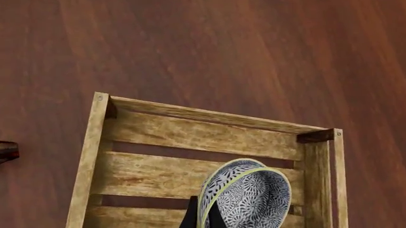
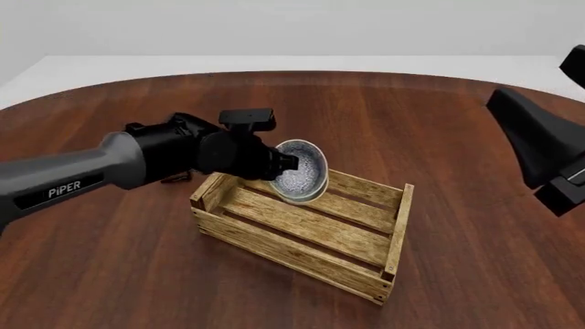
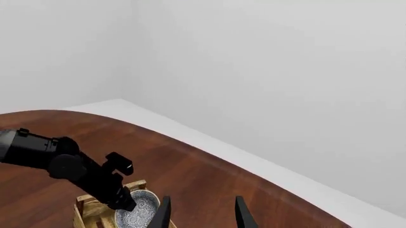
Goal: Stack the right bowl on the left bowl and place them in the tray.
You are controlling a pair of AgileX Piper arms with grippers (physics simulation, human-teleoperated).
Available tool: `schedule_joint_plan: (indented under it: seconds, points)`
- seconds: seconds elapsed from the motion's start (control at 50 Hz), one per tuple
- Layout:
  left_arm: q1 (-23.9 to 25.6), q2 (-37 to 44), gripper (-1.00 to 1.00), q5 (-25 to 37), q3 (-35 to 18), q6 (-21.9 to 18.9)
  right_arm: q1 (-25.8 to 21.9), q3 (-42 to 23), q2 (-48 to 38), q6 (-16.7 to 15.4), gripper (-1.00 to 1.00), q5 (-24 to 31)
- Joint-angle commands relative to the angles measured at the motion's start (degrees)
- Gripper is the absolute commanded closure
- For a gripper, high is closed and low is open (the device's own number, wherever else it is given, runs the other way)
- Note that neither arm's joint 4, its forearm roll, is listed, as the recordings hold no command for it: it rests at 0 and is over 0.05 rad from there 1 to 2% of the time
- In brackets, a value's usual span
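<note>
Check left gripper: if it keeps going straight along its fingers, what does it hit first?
Likely the tray floor. The left gripper, shut on the bowls, points down into the tray; depth uncertain.

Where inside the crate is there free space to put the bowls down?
The tray floor is bare from its middle to the right end wall. The crowded part is the far left corner, where the left gripper holds the stacked bowls tilted above the slats. The right gripper is raised, well clear.

My round dark reddish wood table (image 2: 475, 260), pale grey floor beyond it, plain white walls (image 3: 285, 71), even flat light
</note>
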State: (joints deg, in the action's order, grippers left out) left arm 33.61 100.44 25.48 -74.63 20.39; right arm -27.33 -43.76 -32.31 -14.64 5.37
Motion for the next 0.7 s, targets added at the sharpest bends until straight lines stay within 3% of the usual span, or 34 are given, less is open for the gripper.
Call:
schedule_joint_plan:
  seconds: [0.02,0.7]
  points:
    - [0.9,2.6,1.0,-2.7,0.5,1.9,0.1,0.0,0.2,0.1,-1.0,0.1]
    - [2.0,8.9,1.0,-7.0,1.2,5.3,0.3,0.0,0.3,0.2,-1.0,0.0]
